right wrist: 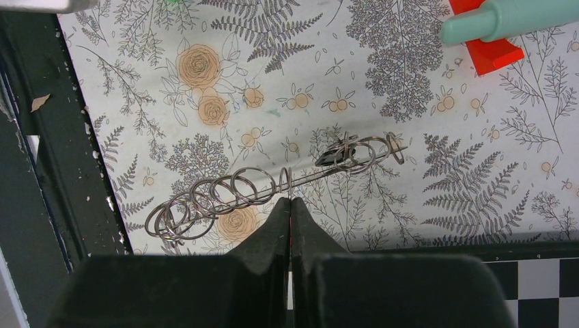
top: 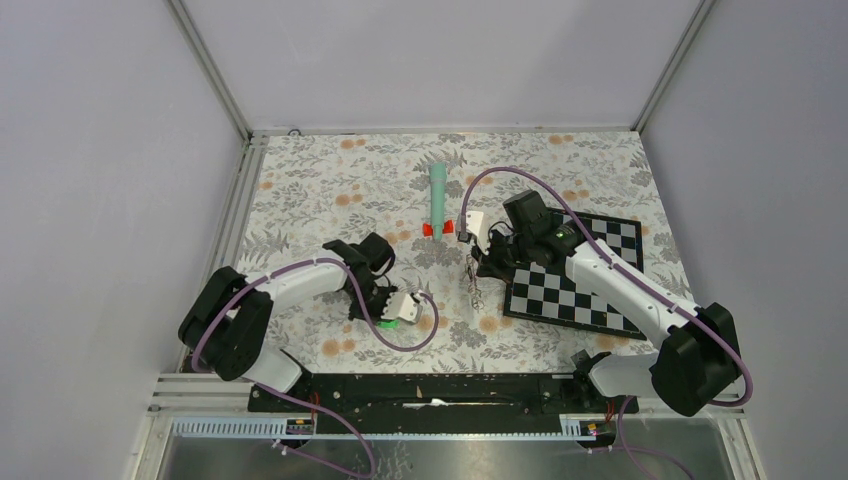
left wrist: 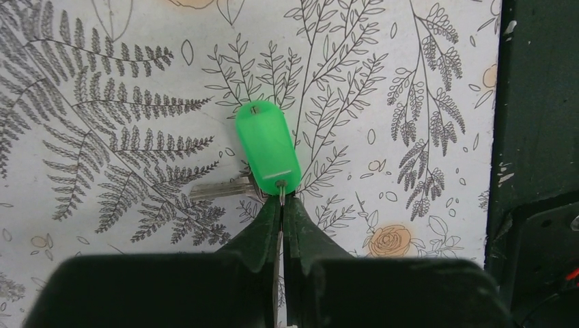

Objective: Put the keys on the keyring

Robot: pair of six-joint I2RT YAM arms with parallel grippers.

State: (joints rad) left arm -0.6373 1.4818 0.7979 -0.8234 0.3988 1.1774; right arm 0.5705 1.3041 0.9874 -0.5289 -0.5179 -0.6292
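Currently, item one: green-tagged key (left wrist: 267, 156), being pinched by its small wire loop in the clenched left gripper (left wrist: 281, 203), tag lying just ahead of the tips, probably for lifting. Item two: keyring (right wrist: 225, 198), wire coils being clamped mid-length in the closed right gripper (right wrist: 290, 205), spreading to either side of its tips, likely being steadied for threading.

The silver, green-headed key (left wrist: 267, 147) lies on the desk (left wrist: 102, 68), its near end nipped by the left pincer (left wrist: 281, 201). The keyring (right wrist: 254, 183), a chain of thin wire loops, sits in the right pincer (right wrist: 290, 201).
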